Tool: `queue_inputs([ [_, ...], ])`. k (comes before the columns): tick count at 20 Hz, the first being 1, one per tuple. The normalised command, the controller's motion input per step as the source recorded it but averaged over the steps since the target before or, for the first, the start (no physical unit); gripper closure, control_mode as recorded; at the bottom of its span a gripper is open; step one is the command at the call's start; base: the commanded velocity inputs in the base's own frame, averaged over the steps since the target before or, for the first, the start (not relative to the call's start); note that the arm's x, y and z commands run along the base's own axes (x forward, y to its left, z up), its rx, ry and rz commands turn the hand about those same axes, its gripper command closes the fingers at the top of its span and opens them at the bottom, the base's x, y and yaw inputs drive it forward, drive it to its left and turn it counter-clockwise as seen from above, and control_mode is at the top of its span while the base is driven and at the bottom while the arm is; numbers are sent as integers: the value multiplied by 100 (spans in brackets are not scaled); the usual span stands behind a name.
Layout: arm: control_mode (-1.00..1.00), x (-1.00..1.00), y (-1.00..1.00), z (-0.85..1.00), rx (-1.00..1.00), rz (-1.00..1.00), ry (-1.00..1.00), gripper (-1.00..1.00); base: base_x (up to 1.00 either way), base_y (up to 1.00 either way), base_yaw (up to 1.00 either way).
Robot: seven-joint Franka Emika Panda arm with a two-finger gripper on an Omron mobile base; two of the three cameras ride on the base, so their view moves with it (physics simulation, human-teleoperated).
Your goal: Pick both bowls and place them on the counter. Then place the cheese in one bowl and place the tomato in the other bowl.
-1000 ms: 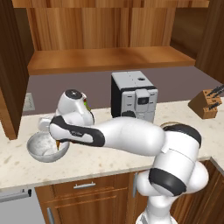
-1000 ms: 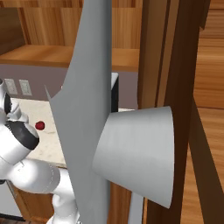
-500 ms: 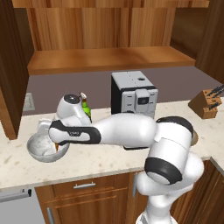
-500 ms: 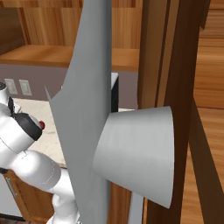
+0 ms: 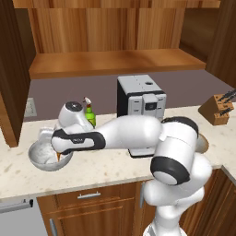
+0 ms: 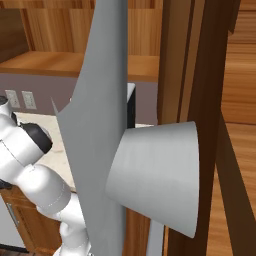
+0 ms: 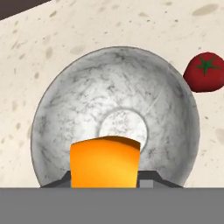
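My gripper (image 7: 105, 183) is clamped on the cheese (image 7: 105, 162), an orange wedge hanging directly above the grey-white marbled bowl (image 7: 113, 105), over its near side rather than its centre. That bowl sits on the counter (image 7: 109, 26), so a straight drop should land the cheese inside. The tomato (image 7: 205, 72) rests on the counter just beside the bowl's rim. The fingertips are mostly hidden behind the cheese, and I can't spot the tan bowl.
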Motion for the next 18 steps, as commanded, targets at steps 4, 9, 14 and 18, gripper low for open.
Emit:
queue_inputs([
  [4, -100, 0, 9, -4, -2, 0, 0, 100, 0, 0, 0],
  [9, -100, 0, 2, -6, -2, -2, 0, 100, 0, 0, 0],
  [14, -100, 0, 0, -9, -1, -1, 0, 100, 0, 0, 0],
  [18, -100, 7, 0, -10, -2, 0, 0, 100, 0, 0, 0],
])
